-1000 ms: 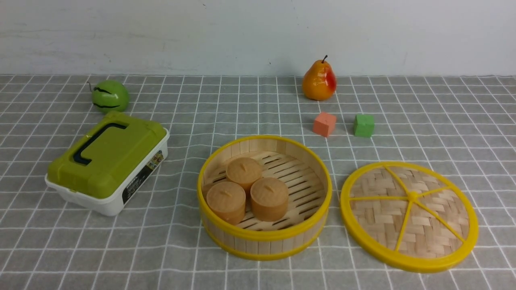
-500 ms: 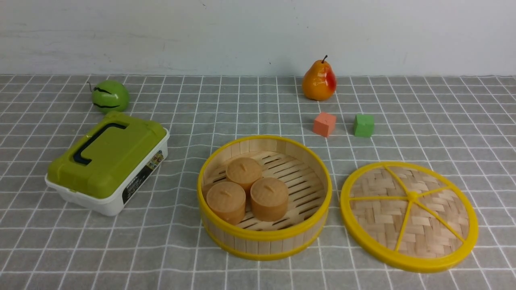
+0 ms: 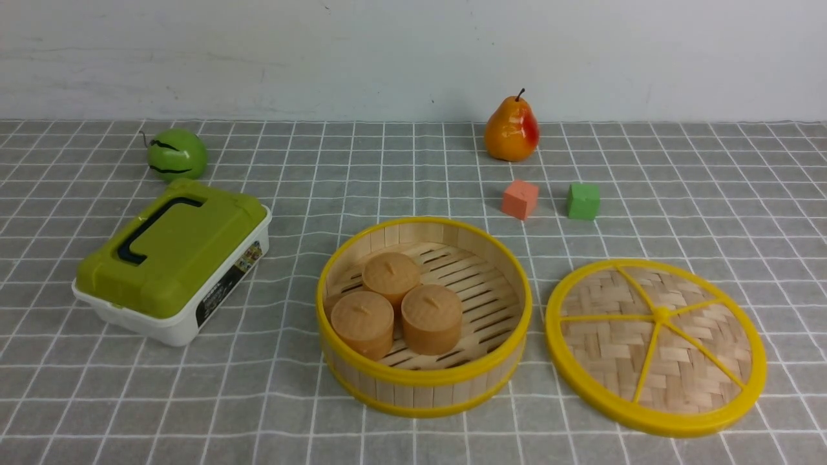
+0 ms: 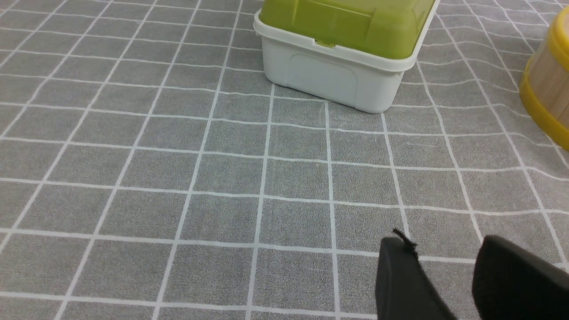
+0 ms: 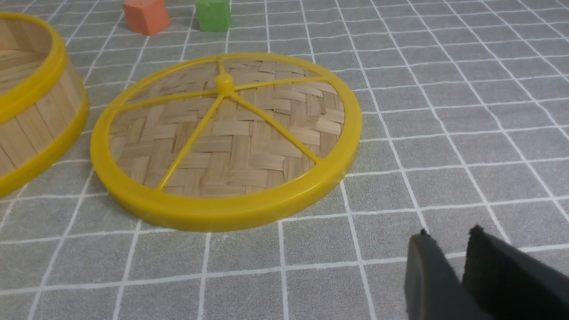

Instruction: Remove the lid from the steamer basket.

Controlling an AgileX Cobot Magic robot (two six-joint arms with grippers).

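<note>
Where woven bamboo lies flat, 5 yellow spokes cross the lid [image 3: 698, 349].

A pale, faintly scuffed wall [image 3: 291, 58] is rising behind the worktop [image 3: 226, 413] — white lines are crossing its grey surface.
</note>
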